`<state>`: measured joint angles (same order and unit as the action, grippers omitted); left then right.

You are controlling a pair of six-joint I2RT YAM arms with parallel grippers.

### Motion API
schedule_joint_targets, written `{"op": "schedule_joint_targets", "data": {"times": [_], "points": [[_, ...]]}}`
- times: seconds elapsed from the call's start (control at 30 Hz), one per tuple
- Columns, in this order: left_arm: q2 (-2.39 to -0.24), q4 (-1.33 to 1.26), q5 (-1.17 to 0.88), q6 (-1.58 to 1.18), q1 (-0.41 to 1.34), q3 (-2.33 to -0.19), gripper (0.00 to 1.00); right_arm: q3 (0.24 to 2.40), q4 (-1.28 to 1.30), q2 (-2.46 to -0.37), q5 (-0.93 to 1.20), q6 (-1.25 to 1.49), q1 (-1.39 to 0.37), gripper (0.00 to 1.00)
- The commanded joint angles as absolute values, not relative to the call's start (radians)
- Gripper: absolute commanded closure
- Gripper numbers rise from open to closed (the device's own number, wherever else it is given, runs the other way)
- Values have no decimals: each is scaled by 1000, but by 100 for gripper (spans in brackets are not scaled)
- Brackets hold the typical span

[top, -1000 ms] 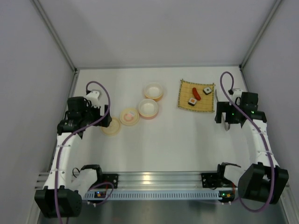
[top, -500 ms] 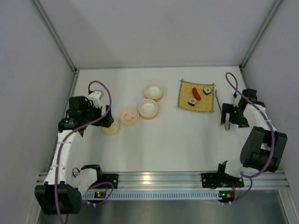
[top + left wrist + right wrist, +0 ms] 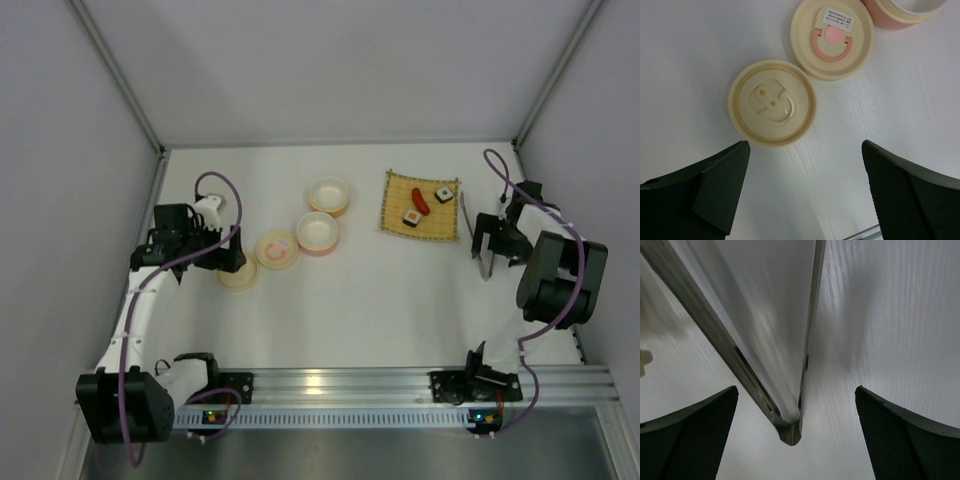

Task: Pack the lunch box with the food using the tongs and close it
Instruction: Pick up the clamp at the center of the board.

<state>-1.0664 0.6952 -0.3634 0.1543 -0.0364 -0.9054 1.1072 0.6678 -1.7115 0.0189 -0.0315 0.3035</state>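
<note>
- Packing is not yet starting: the sausage (image 3: 420, 201), front sushi roll (image 3: 411, 217) and back sushi roll (image 3: 443, 194) are all sitting on the bamboo mat (image 3: 395, 222), far right of the table (image 3: 380, 300).
- The lunch box is lying open in parts at table centre: two tiers (image 3: 317, 232), the far one (image 3: 329, 195) just beyond the near one, neither holding food as far as I can tell; the pink-ringed lid (image 3: 277, 249) and the cream lid (image 3: 238, 272) are lying off, to their left.
- The tongs (image 3: 467, 215) are lying flat on the table just right of the mat, not picked up.
- The right gripper (image 3: 487, 250) is hanging spread wide over the tongs. In the wrist view the hinge end (image 3: 790, 430) is sitting between the fingers (image 3: 910, 435), with nothing pinched.
- The left gripper (image 3: 805, 200) is also standing wide and holding nothing, over the table just beside the cream lid (image 3: 772, 102).
- Left to do: grab the tongs, move three pieces, stack, close.
- Versus a second ago: the right arm is folding its elbow up and dropping the gripper onto the tongs; the left gripper is edging toward the cream lid. Food, tongs and lunch box parts are sitting where they were.
</note>
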Motion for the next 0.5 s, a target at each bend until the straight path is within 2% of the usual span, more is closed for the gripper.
{"op": "schedule_joint_targets", "data": {"times": [0.0, 0.23, 0.47], "points": [[-1087, 655, -387, 169, -34, -917, 2, 1164, 568, -1749, -23, -8, 310, 1], [-1124, 632, -391, 172, -35, -905, 2, 1151, 471, -1790, -100, 52, 275, 1], [-1170, 620, -414, 166, -34, -916, 2, 1169, 439, -1859, -71, 54, 261, 4]]}}
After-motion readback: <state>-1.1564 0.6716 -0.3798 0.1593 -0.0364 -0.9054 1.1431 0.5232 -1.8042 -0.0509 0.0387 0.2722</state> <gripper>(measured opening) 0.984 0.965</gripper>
